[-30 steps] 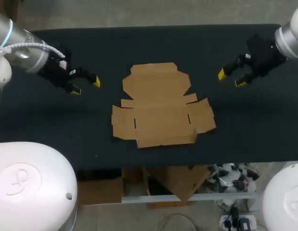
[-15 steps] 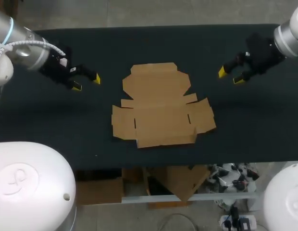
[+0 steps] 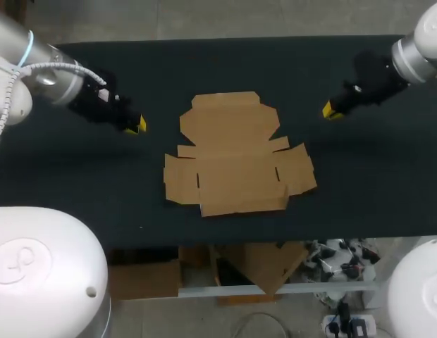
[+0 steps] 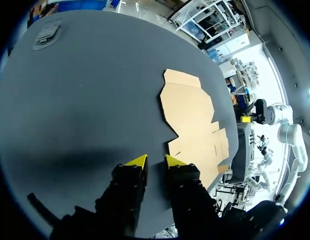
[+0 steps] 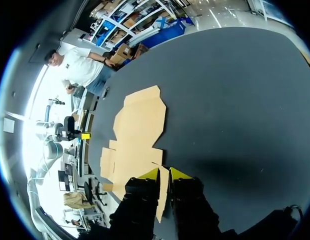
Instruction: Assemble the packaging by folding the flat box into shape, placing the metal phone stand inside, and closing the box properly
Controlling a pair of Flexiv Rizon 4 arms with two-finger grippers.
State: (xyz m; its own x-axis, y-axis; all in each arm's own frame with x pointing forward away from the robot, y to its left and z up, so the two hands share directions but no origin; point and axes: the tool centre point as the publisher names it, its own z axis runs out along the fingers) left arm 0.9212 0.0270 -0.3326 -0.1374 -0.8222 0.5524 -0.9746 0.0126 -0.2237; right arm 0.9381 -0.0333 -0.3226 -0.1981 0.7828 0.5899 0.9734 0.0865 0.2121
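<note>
Box: the flat cardboard box (image 3: 236, 155) lies unfolded in the middle of the black table (image 3: 359, 204). Every panel and flap looks flush with the cloth, and none is raised.

Left gripper: my left gripper (image 4: 155, 161) hangs over bare table well to the left of the blank. Its yellow tips are drawn close with only a slim gap, nothing is between them, and they point toward the cardboard.

Right gripper: my right gripper (image 5: 165, 173) is in a mirrored position on the far-right side, well apart from the box. Its fingers are likewise pinched nearly together and hold nothing.

Phone stand: I can't pick it out for certain. The left wrist view shows a small grey object (image 4: 47, 35) near the table's edge, but it is too small to identify.

Step in hand: I judge this to be the very start of the task. Folding has not begun and both arms are only lining up on the blank.

Next move: I'd bring both grippers in low toward the side flaps. A fingertip has to get under a thin edge that lies tight on the cloth, so the approach should be shallow. The other arm should pin the base panel, or the sheet may simply slide.
</note>
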